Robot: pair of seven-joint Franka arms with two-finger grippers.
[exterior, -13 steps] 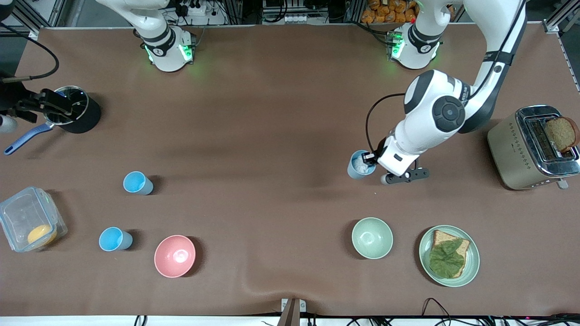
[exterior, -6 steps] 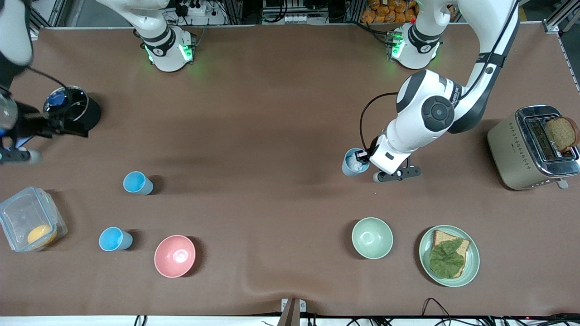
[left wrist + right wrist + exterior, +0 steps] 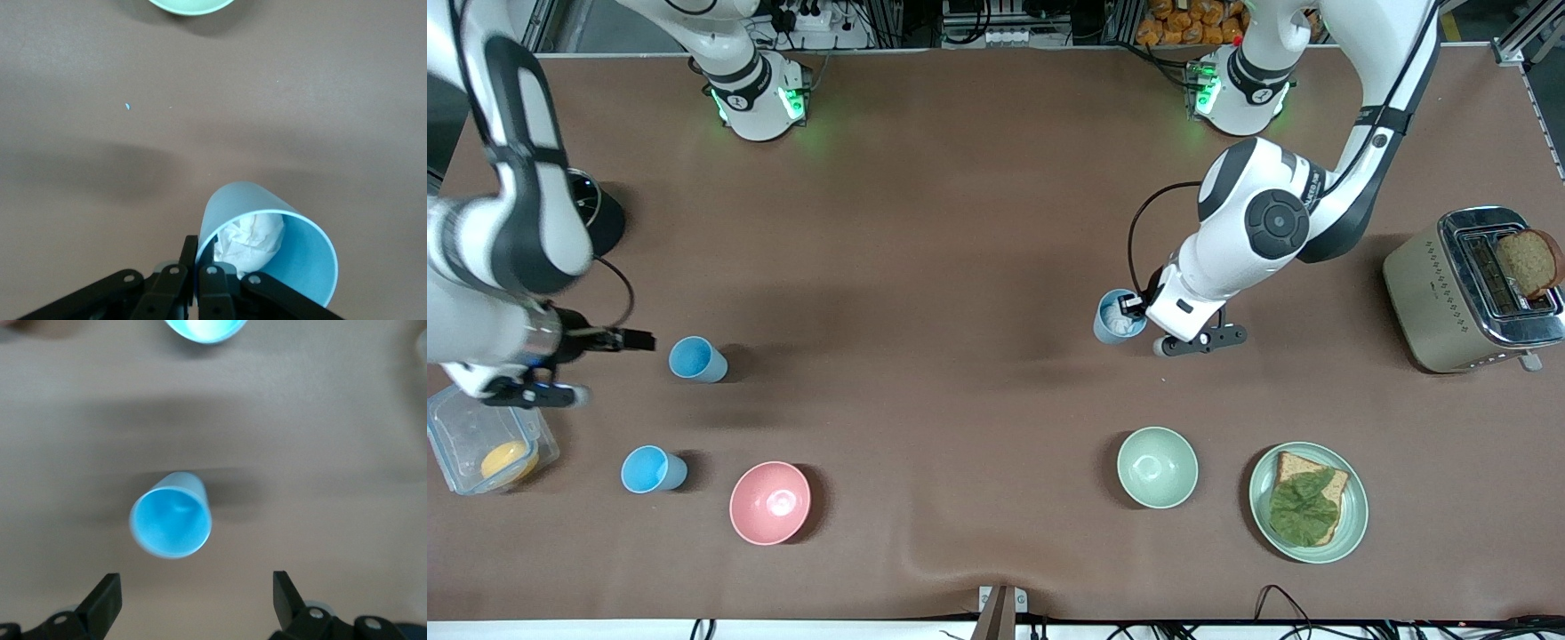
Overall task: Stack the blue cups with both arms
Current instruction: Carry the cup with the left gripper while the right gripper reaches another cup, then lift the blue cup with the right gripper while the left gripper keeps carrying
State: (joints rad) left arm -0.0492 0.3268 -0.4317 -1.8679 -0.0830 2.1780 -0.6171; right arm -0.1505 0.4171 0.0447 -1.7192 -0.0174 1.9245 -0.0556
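The left claw (image 3: 195,283) pinches the rim of a paper-stuffed blue cup (image 3: 1116,318) above the table (image 3: 960,267), while the right claw (image 3: 193,600) hovers wide open beside another blue cup (image 3: 694,359).

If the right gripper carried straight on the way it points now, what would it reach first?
Most likely the blue cup standing just ahead of it. The right gripper is open and, in the right wrist view, the cup sits between the lines of its fingers. Its height above the table is unclear.

Bare cloth between cup pair (image 3: 696,360) and held cup (image 3: 1117,317); bowls (image 3: 770,502) nearer camera.
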